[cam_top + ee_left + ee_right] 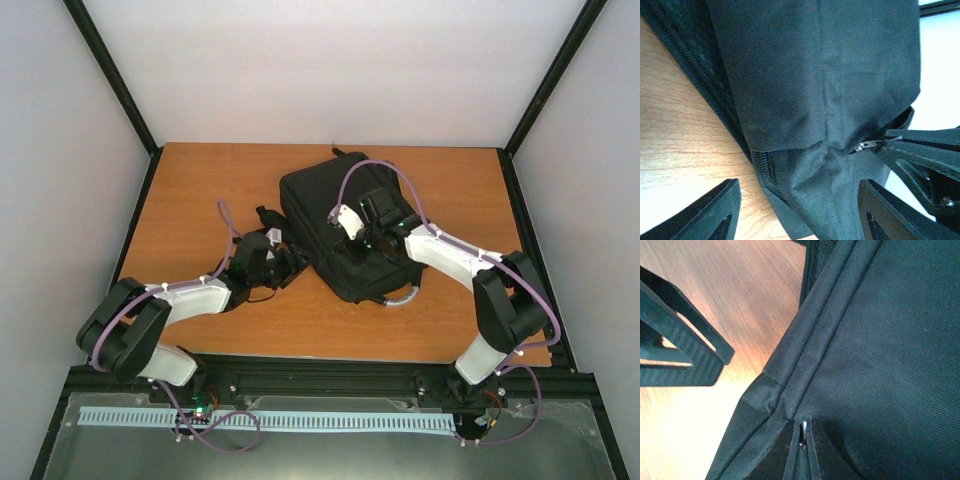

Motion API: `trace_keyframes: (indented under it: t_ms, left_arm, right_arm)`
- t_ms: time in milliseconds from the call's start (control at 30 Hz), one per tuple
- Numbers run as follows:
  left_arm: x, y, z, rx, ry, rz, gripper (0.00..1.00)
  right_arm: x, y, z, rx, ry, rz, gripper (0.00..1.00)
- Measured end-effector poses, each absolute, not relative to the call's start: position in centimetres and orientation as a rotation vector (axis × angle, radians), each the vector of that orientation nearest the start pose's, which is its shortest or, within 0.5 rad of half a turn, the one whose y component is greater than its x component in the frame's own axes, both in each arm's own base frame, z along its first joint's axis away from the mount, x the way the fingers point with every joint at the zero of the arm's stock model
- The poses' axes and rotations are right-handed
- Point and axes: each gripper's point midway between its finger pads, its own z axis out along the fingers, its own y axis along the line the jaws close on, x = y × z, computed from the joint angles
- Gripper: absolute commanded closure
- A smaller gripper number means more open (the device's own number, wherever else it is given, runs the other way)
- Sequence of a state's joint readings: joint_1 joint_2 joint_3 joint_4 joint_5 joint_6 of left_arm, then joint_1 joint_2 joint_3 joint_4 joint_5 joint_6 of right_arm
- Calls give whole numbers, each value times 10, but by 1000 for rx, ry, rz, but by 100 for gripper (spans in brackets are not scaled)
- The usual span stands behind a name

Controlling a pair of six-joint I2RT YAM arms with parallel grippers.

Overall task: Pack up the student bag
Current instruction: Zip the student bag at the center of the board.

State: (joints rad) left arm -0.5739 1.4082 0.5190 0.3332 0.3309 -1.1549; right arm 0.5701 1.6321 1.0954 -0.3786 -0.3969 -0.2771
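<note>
**Ana:** Start with the left hand. Open or shut?

**Ben:** The left hand (799, 186) is open. Its two fingers (715, 212) stand wide apart, with a lower corner of the student bag (320, 205) filling the gap between them. One finger hangs over bare wood of the bench (200, 185) and the other over black cloth. I can't tell whether either one touches the fabric.

**Ana:** And the right hand?

**Ben:** The right hand (890, 137) is closed. Its tips are pinched together on the small silver zip pull (867, 145). From its own wrist camera the pull is only a thin bright sliver between the shut tips, where two folded seams of the bag meet.

**Ana:** Where does the bag lie?

**Ben:** It lies flat in the middle of the bench, a little towards the far side. From above, the right hand is over its near half and the left hand is at its left edge. There the black straps (262, 218) spill out onto the wood. A pale grey loop handle (402, 297) pokes out at the near right corner.

**Ana:** Can you see what's inside?

**Ben:** No, the cloth hides the inside from all three cameras. The zip teeth (762, 167) near the left hand run down the side panel, and that stretch is done up.
</note>
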Motion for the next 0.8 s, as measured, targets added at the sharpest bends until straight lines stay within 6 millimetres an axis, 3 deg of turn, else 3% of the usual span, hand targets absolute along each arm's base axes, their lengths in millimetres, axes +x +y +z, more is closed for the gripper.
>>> trace_keyframes:
  t_ms: [233,467,533,700,800]
  left_arm:
    - [293,-266,82,-499,2412,-1325,39]
    - [300,-287,87,-476,2410,-1384,53]
    - [302,-291,87,-474,2411,-1388,61]
    - [304,-295,80,-499,2428,-1388,94]
    - [304,-296,81,-502,2423,-1395,99]
  right_arm:
    - [317,284,118,-1111,2237,716,97]
    - [319,285,120,-1083,2241,727,97]
    - [319,286,120,-1082,2239,727,97]
    - [319,284,119,-1076,2246,722,97]
    - [320,282,118,-1069,2253,717,97]
